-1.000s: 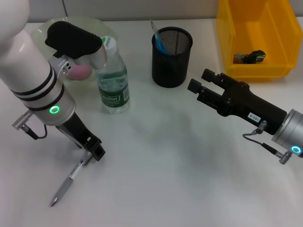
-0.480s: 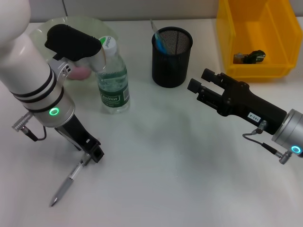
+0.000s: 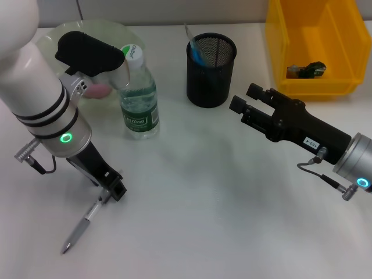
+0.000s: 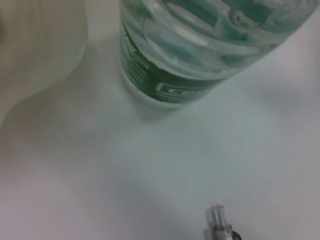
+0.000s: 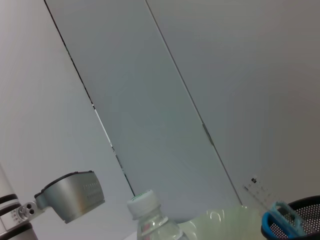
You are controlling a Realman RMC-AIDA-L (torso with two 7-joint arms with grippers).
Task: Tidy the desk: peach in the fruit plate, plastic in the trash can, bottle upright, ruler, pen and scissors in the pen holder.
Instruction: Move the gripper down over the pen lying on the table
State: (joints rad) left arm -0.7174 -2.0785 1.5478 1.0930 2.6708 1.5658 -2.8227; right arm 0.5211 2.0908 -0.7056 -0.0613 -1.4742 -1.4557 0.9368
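A grey pen (image 3: 81, 226) lies on the white table at the front left. My left gripper (image 3: 114, 188) sits low at the pen's upper end, which also shows in the left wrist view as the pen (image 4: 218, 222). The water bottle (image 3: 138, 96) stands upright beside the green fruit plate (image 3: 70, 32), where the pink peach (image 3: 100, 87) lies. The black mesh pen holder (image 3: 211, 72) holds blue-handled scissors (image 3: 196, 51) and a thin pale strip like a ruler (image 3: 188, 30). My right gripper (image 3: 245, 103) hovers open and holds nothing, right of the holder.
A yellow bin (image 3: 343, 35) stands at the back right with a crumpled dark piece of plastic (image 3: 308, 70) inside. The bottle (image 4: 200, 45) and the plate's edge (image 4: 40, 55) are close behind my left gripper.
My left gripper has shifted slightly to the left near the pen's end. The pen and the right arm have not moved.
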